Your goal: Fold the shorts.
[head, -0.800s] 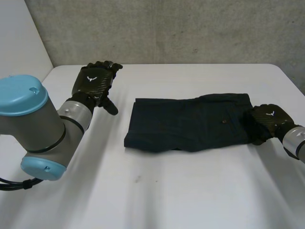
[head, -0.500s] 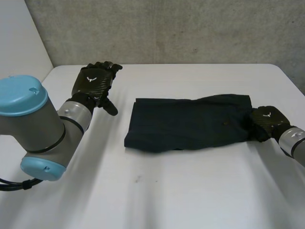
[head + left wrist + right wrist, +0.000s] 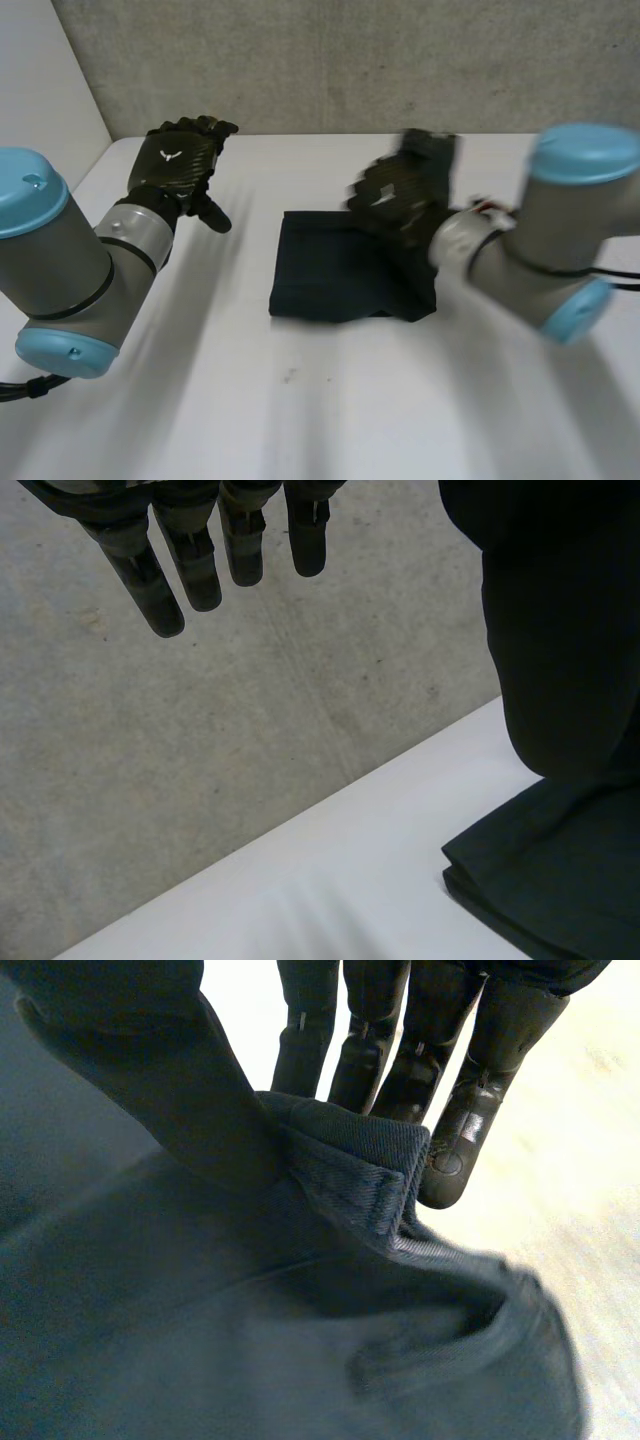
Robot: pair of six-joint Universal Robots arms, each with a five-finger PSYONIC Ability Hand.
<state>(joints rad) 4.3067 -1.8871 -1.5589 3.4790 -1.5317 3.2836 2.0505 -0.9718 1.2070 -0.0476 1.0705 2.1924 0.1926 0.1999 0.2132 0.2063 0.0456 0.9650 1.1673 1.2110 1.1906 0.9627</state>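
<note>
While one end of the shorts (image 3: 320,280) is held up above the part that lies flat, the garment is seen as half doubled. The flat part lies on the middle of the table (image 3: 300,420), and the raised part hangs from the right hand (image 3: 405,190) down to it. It is judged that the step in hand is the fold of one end over the other. This step is not yet finished, since the held end is not laid down.

In the right wrist view a thick hem of the cloth, perhaps the waistband, is pinched between the thumb and the straight fingers (image 3: 400,1050). Such a grasp at the very edge is likely chosen so that this edge can be placed exactly on the opposite one.

The left hand (image 3: 178,165) is raised beside the shorts, well apart from them, with its fingers relaxed and nothing in them. In this way the path of the fold is probably left free. Behind the table a grey wall (image 3: 350,60) is seen.
</note>
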